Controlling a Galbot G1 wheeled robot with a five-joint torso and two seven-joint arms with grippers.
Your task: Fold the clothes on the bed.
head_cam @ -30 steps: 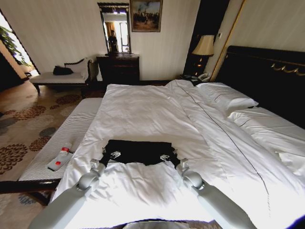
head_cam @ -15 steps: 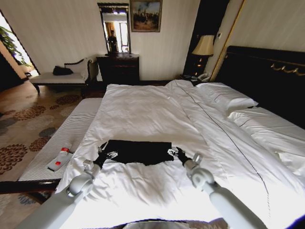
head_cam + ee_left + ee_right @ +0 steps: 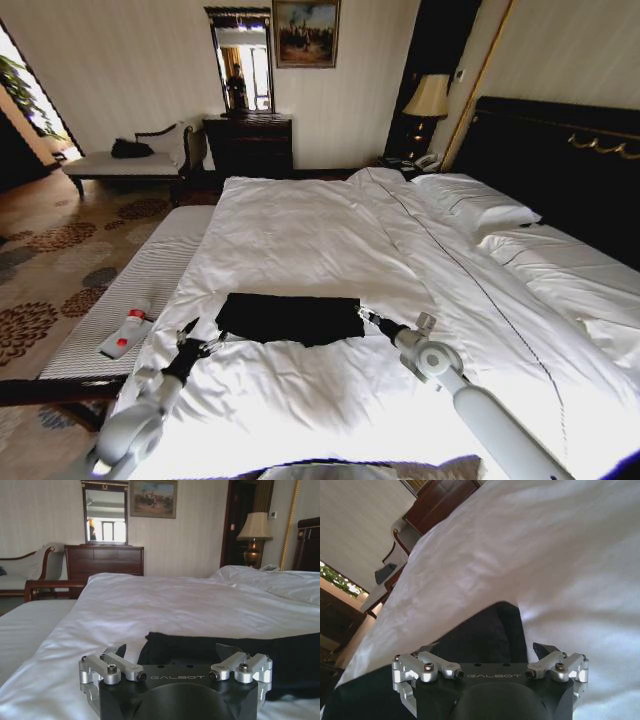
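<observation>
Since both sets of jaws stand spread and empty, the left gripper [image 3: 190, 335] and right gripper [image 3: 368, 317] apparently flank the folded T-shirt [image 3: 290, 318] merely to clear it.

black t-shirt [image 3: 290, 318] on white bed [image 3: 330, 240], striped bench [image 3: 130, 295]

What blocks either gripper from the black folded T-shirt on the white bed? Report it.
Nothing visible. The left gripper and right gripper, both open, flank the black T-shirt.
</observation>
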